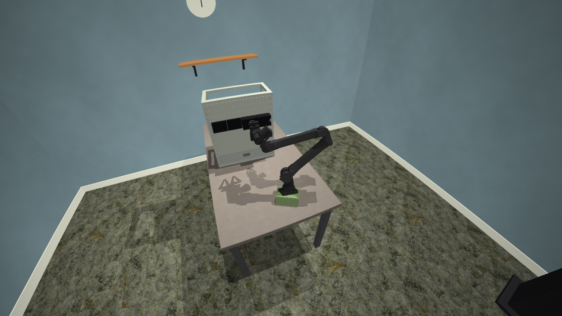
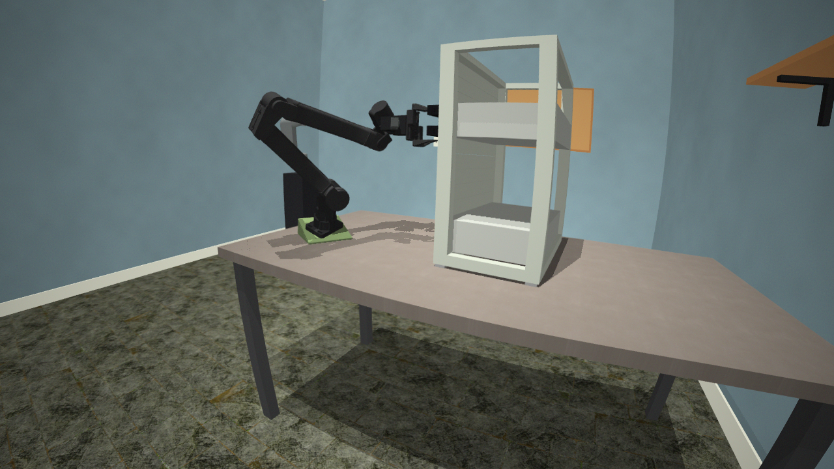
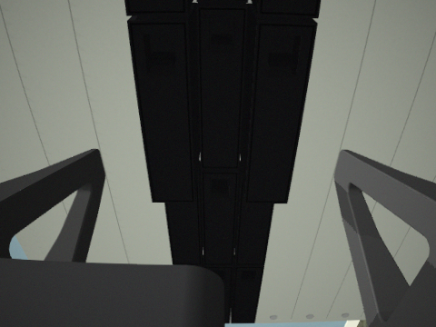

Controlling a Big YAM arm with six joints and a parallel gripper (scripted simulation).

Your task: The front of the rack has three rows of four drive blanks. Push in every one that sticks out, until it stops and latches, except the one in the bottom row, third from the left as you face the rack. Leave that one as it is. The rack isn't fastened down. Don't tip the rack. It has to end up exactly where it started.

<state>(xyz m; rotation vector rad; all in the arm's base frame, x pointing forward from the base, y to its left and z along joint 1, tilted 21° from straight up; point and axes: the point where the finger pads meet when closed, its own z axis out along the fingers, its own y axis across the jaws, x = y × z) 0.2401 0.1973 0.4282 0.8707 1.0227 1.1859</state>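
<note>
The pale grey rack (image 1: 237, 123) stands upright on the table, also seen from the side in the exterior view (image 2: 501, 157). A band of black drive blanks (image 1: 240, 123) crosses its front; the right-hand ones are partly hidden by my arm. In the wrist view the blanks (image 3: 221, 104) fill the middle, with some standing proud of their neighbours. My gripper (image 2: 430, 125) is open and empty, its fingertips close against the rack front at the blank band, right of centre. Its two fingers frame the wrist view (image 3: 218, 236) at either side.
The arm's base sits on a green block (image 1: 287, 196) near the table's right edge. A grey box (image 2: 495, 236) sits low inside the rack and an orange panel (image 2: 574, 119) shows high up behind the rack. A wall shelf (image 1: 217, 60) hangs behind.
</note>
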